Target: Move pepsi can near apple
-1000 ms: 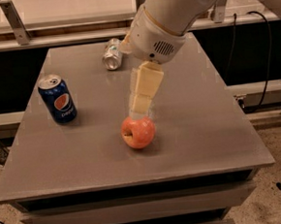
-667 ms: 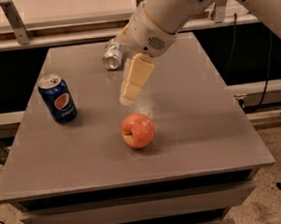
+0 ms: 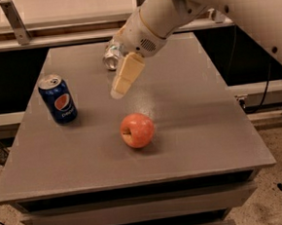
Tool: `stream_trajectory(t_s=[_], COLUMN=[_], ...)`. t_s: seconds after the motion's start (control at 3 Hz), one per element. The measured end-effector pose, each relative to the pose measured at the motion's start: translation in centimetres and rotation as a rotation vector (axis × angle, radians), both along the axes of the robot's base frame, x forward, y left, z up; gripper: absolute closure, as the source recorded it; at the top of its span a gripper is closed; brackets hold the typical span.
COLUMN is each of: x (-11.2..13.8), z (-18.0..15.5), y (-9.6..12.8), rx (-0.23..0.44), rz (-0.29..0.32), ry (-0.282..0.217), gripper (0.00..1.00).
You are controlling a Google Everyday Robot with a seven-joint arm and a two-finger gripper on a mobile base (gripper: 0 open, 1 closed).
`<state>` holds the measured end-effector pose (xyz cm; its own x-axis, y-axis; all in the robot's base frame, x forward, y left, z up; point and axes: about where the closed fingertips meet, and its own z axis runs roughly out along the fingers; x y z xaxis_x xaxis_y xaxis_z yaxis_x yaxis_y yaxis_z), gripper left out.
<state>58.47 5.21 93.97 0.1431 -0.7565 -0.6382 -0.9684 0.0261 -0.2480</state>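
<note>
The pepsi can (image 3: 58,99) stands upright at the left of the grey table (image 3: 191,130), dark blue with its round logo facing me. The red-orange apple (image 3: 137,130) lies near the table's middle, to the right of the can and nearer the front. My gripper (image 3: 122,84) hangs above the table between the two, above and slightly left of the apple, to the right of the can, touching neither. Its cream fingers point down and to the left.
A silver can (image 3: 112,56) lies on its side at the back of the table, partly behind my arm. My white arm (image 3: 210,1) reaches in from the upper right. A rail and shelf run behind the table.
My gripper has moved back and a little left, away from above the apple. The can and apple have not moved.
</note>
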Motion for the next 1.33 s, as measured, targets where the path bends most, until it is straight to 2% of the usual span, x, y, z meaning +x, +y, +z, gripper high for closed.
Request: stream_trajectory(t_s=[0.33,0.67,1.0,1.33], x=[0.0,0.1,-0.3,-1.2], z=[0.0,1.2,2.5,2.4], y=[1.1,4.3,7.7,10.1], rx=[0.051,0.16,0.237,0.245], rz=[0.033,0.118,0.214,0.292], ry=[-0.008,-0.034,-0.04,-0.018], gripper=[0.0,0.0,0.0,0.0])
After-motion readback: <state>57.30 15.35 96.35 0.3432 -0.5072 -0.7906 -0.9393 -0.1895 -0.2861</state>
